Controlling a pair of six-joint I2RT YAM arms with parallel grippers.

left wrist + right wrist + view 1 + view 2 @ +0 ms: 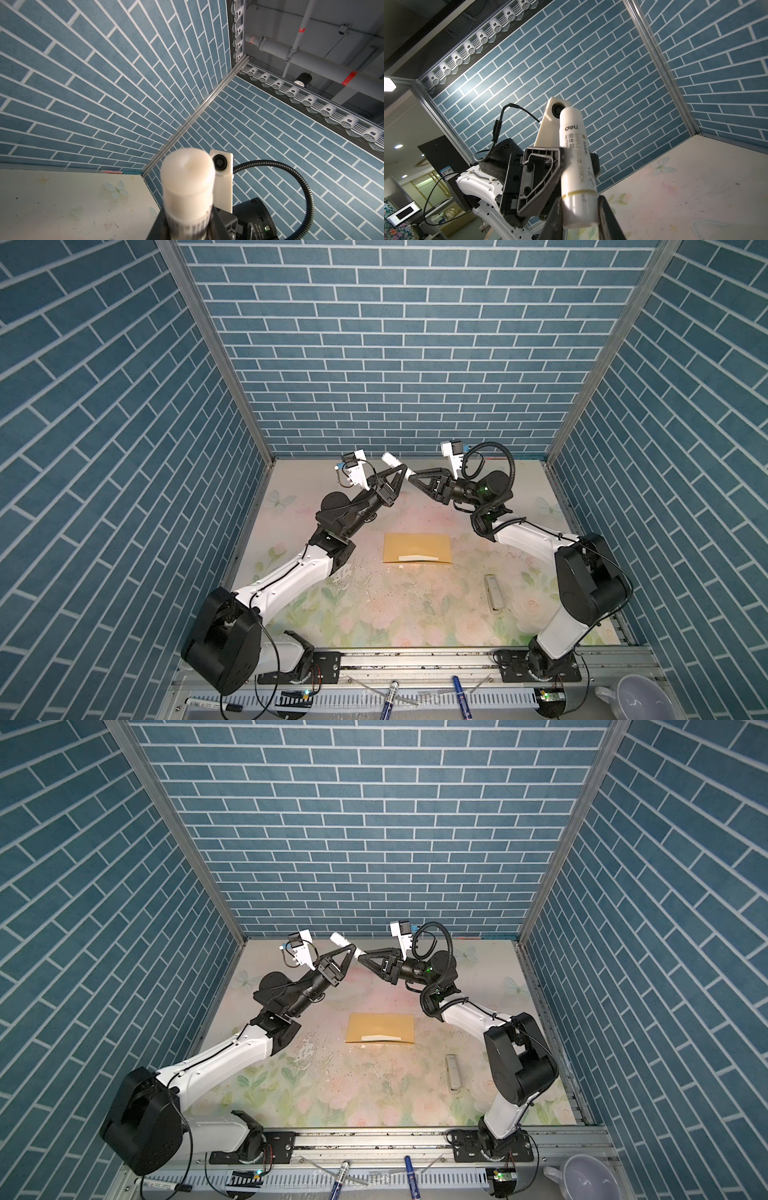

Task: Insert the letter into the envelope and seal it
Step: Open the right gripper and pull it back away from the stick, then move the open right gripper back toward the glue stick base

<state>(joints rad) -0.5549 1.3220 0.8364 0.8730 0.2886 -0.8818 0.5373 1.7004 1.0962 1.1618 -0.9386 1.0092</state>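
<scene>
step: sealing prep, we hold the glue stick (572, 149) aloft, left gripper (401, 468) clamped on its barrel, right gripper (580, 216) on its cap end | envelope (417, 547) flat mid-bench (415, 614), well below; letter's white edge showing, likely inside | next: we need a straight pull to uncap, then glue.

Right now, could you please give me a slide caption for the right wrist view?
A white glue stick held aloft, right claw gripping its end, left claw clamped on its labelled body.
</scene>
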